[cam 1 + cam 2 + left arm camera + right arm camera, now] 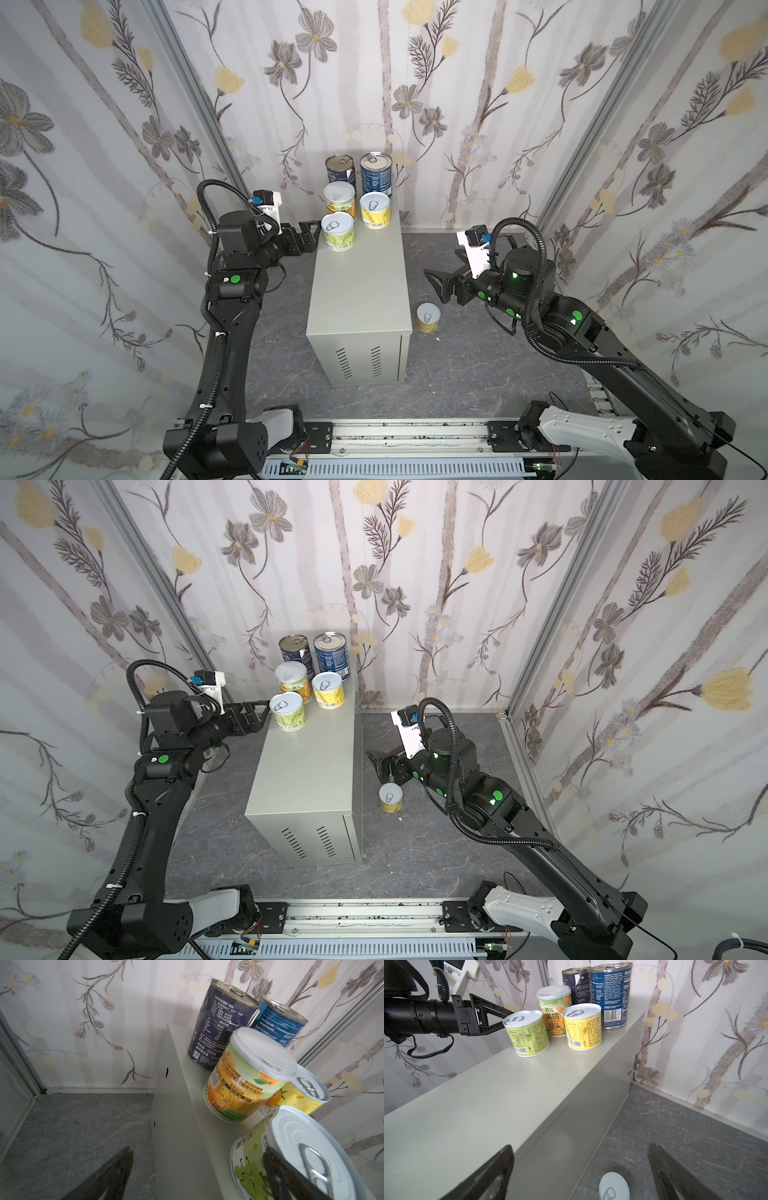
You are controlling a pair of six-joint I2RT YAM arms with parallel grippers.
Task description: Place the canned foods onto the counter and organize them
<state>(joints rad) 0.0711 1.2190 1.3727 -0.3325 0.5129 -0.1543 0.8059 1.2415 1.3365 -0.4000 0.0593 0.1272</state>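
Note:
Five canned foods stand at the far end of the light-grey counter (361,274): two dark blue tins (340,168) (376,172), an orange-green one (340,199), a yellow one (375,210) and a green one (338,230). My left gripper (311,237) is open at the counter's left edge, right beside the green can (259,1159), with nothing between its fingers (116,1172). A sixth, yellow can (428,317) stands on the dark floor to the right of the counter. My right gripper (433,284) hangs open above it, apart from it; in the right wrist view the can's top (613,1186) shows below the open gripper (581,1164).
Floral wallpapered walls close in the back and both sides. The counter's front face carries vent slots (357,361). Dark marbled floor (478,365) runs around the counter. A metal rail (407,440) with both arm bases crosses the front.

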